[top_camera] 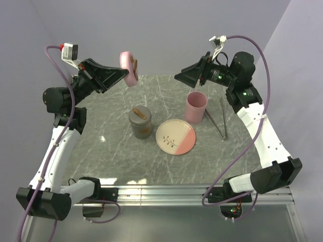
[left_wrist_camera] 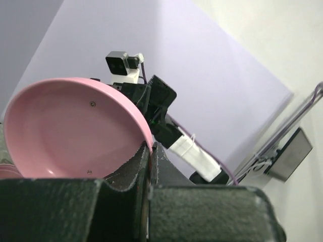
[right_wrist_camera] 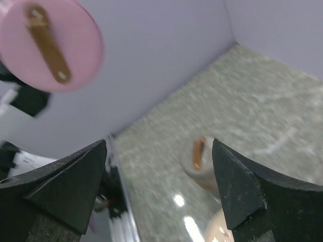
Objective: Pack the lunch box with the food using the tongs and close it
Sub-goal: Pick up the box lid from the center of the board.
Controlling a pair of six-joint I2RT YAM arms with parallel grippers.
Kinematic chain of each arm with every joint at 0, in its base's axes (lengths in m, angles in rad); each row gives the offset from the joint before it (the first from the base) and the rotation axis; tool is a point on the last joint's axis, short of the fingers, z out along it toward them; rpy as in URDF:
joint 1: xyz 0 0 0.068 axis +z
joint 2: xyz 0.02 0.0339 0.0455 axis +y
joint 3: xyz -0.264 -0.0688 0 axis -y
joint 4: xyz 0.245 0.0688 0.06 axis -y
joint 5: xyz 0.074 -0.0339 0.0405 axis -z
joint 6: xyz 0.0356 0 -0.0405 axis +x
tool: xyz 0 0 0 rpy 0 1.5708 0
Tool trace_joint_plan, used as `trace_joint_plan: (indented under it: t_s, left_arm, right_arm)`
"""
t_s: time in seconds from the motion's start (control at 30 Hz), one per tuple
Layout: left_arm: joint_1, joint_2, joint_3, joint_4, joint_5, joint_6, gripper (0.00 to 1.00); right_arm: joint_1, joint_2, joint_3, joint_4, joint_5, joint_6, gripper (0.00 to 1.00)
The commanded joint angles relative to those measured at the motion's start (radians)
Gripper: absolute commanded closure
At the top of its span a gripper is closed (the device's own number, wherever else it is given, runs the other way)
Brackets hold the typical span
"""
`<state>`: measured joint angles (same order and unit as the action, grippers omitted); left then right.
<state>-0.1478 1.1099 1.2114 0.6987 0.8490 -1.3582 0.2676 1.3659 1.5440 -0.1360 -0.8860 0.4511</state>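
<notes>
Left claw (top_camera: 123, 74) is pinched tight on the pink lid (top_camera: 129, 71), held up high. Right claw (top_camera: 179, 78) is spread wide and empty. Tongs (top_camera: 218, 121) lie on the table (top_camera: 111, 161) beside the pink cup (top_camera: 196, 106). I think passing the lid to the right claw comes next.

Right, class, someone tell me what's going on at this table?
The left end effector is shut on a pink lid, held high over the far left of the table. The right end effector hangs open in the air near the open pink container. The tongs lie untouched beside that container, near a plate and a lidded grey container. No food is visible.
</notes>
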Motion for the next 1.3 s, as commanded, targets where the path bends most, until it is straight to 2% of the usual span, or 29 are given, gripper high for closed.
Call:
trace_joint_plan:
  t_s: [0.0,0.13,0.3,0.6,0.73,0.9,1.07,1.17,1.27]
  left_arm:
    - [-0.004,-0.033,-0.038,0.006,-0.102,-0.125,1.00]
    - [0.004,-0.054,-0.127,0.030,-0.148,-0.182,1.00]
    - [0.025,-0.061,-0.179,0.059,-0.159,-0.206,1.00]
    - [0.025,-0.050,-0.187,0.044,-0.159,-0.194,1.00]
    - [0.025,-0.051,-0.193,0.039,-0.162,-0.194,1.00]
    - [0.025,-0.053,-0.197,0.050,-0.157,-0.212,1.00]
    - [0.025,-0.061,-0.226,0.056,-0.151,-0.231,1.00]
    - [0.025,-0.061,-0.227,0.051,-0.149,-0.236,1.00]
    - [0.025,-0.056,-0.222,0.061,-0.148,-0.243,1.00]
  right_arm:
    - [-0.007,0.013,-0.007,0.363,-0.050,0.312,0.09]
    - [0.025,0.064,-0.022,0.540,-0.011,0.567,0.12]
    - [0.091,0.151,0.010,0.624,0.019,0.686,0.17]
    - [0.258,0.248,0.122,0.509,0.079,0.614,0.26]
    - [0.297,0.274,0.128,0.567,0.073,0.620,0.36]
    - [0.323,0.320,0.191,0.535,0.088,0.569,0.37]
    - [0.360,0.349,0.251,0.458,0.111,0.451,0.37]
    - [0.366,0.358,0.248,0.489,0.098,0.471,0.38]
    - [0.371,0.354,0.234,0.501,0.090,0.474,0.43]
